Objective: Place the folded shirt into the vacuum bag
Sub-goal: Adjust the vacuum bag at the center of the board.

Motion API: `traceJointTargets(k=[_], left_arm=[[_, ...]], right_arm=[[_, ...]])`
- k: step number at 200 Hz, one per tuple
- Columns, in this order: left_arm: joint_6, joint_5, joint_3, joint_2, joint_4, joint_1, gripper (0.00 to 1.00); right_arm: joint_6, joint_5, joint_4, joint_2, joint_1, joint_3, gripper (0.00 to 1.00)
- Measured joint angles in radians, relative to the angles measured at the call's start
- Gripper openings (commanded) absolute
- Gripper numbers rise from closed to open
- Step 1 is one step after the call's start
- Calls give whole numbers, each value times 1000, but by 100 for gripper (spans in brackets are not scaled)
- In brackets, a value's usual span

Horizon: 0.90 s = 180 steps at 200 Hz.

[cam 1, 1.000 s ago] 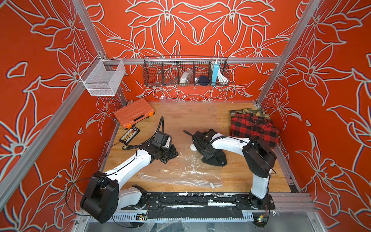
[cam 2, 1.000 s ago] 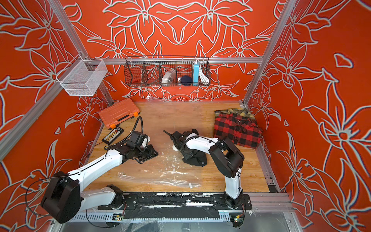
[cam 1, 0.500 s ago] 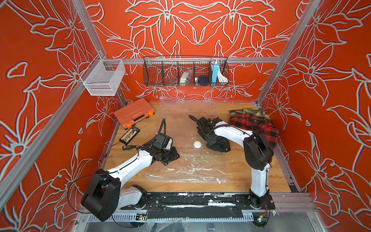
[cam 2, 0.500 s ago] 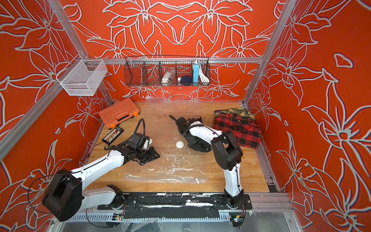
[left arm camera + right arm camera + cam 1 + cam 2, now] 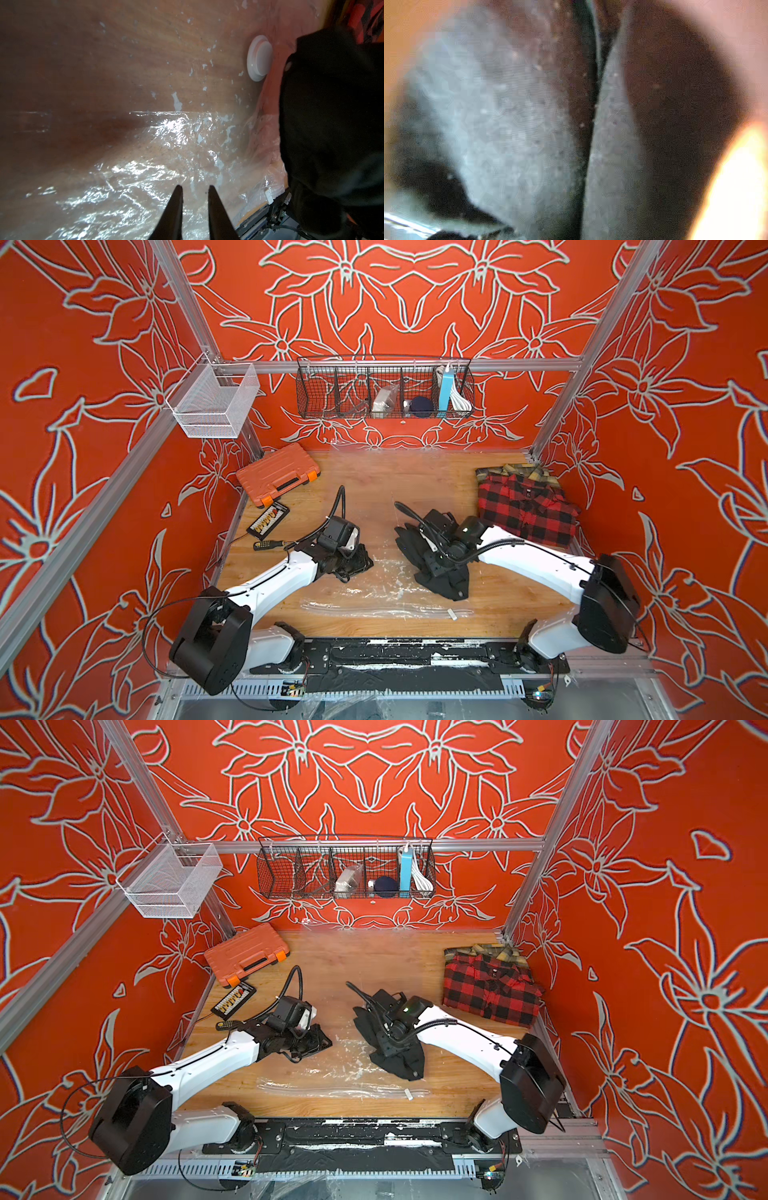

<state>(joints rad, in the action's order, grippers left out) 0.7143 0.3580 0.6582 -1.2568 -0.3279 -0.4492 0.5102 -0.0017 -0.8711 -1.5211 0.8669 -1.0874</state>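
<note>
The right gripper has been brought forward, clamped on the one black shirt, now held up over the one bag. The left gripper is seen narrowly parted, empty, above the bag. Two plaid shirts are stacked well apart.

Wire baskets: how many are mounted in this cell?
2. A white mesh basket hangs on the left wall's rail; a black wire basket hangs on the back rail, holding small items. None seems hidden.
</note>
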Motion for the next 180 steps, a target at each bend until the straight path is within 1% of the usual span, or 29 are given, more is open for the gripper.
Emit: traceJointTargets(k=[24, 47, 76, 118, 143, 164, 180], left_arm=[[-3, -11, 0, 1, 0, -8, 25], [-4, -22, 0, 8, -2, -11, 25], [-4, -26, 0, 28, -5, -23, 26], [-16, -32, 9, 32, -39, -43, 30], [-31, -32, 30, 32, -55, -56, 35], [-50, -34, 41, 32, -66, -77, 42], [-79, -45, 56, 33, -93, -111, 47]], right_arm=[[5, 3, 29, -99, -14, 19, 0], [-14, 15, 63, -221, -60, 2, 0], [-54, 58, -8, -341, -110, -142, 0], [-126, 210, -89, -521, -182, -382, 0], [-157, 273, -96, -560, -202, -438, 0], [-171, 282, -95, -552, -205, -436, 0], [-179, 280, -90, -526, -205, -419, 0]])
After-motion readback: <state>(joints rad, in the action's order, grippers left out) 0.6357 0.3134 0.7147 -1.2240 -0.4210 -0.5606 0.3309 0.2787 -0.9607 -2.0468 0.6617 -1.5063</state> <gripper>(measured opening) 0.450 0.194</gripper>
